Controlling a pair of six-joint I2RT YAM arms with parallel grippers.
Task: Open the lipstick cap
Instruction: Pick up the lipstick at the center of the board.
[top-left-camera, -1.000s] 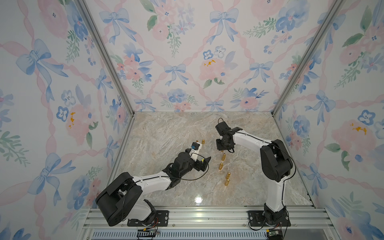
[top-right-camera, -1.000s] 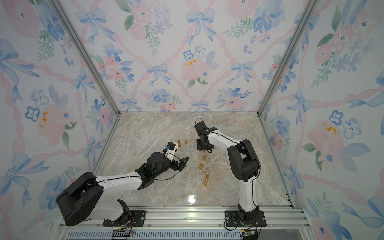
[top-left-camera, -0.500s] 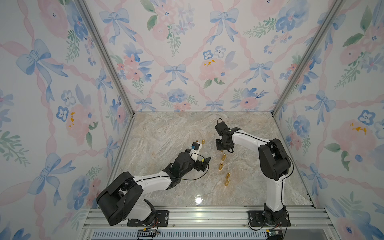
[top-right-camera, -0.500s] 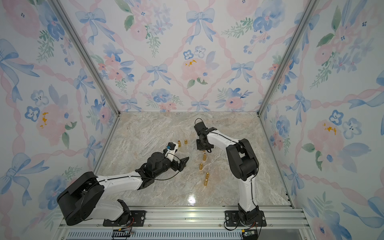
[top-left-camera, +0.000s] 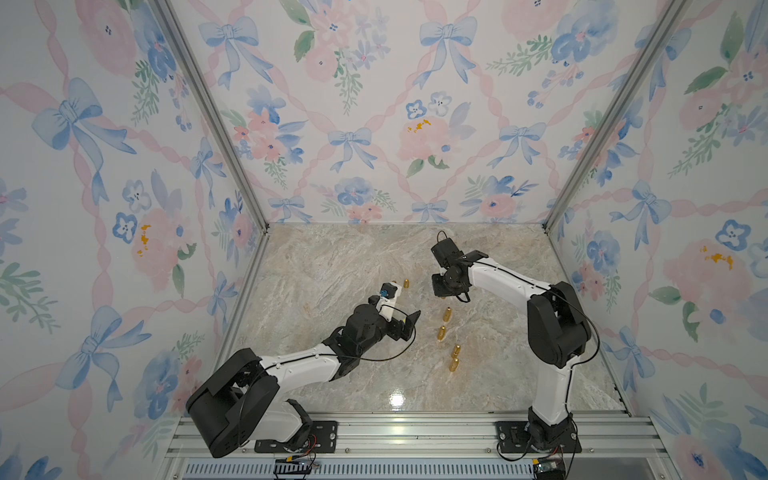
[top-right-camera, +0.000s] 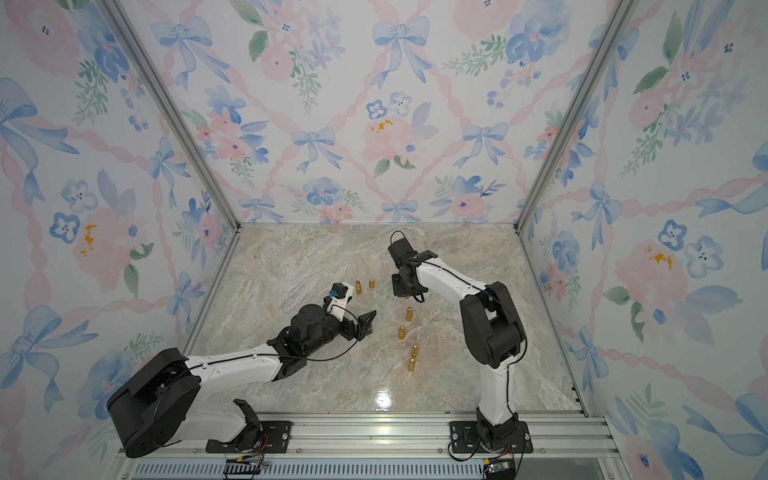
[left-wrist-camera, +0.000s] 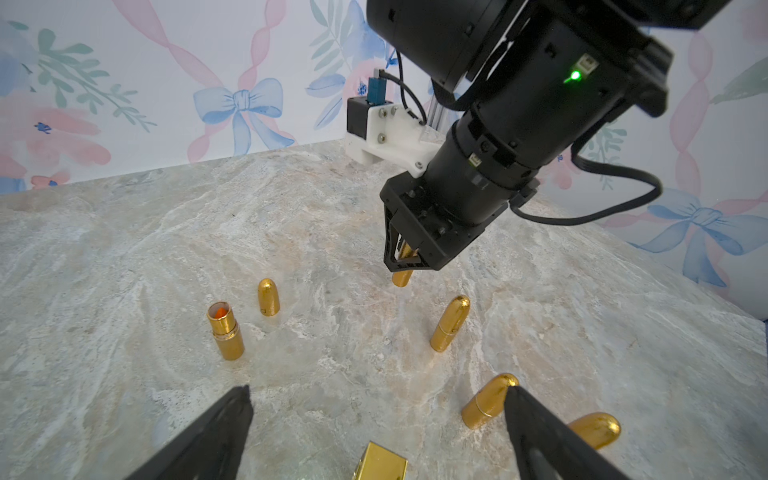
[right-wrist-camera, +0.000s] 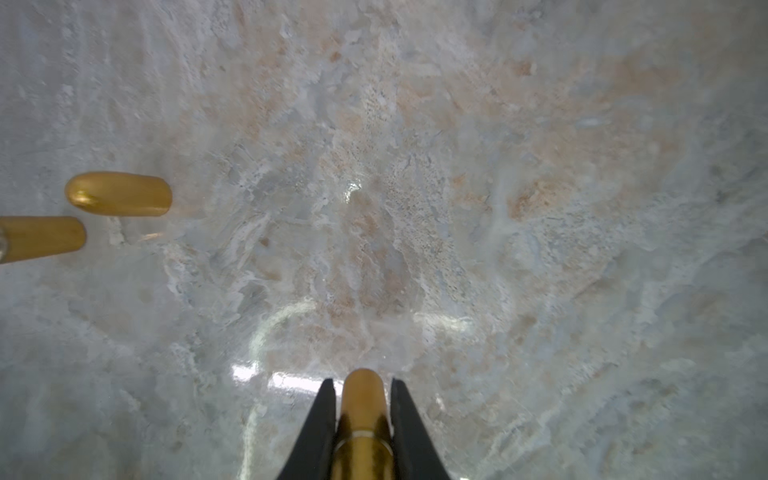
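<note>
One gold lipstick (right-wrist-camera: 361, 399) sits clamped in the right gripper (left-wrist-camera: 405, 266), left gripper (left-wrist-camera: 377, 390) spread wide, empty; grasp looks made, so next the left should take its free end and pull straight.

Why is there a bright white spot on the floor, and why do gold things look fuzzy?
In both top views the spot is glare on the glossy table; in the right wrist view glare shows too, and the lipstick in the right hand looks blurry, probably too close; the left wrist view is mostly sharp.
</note>
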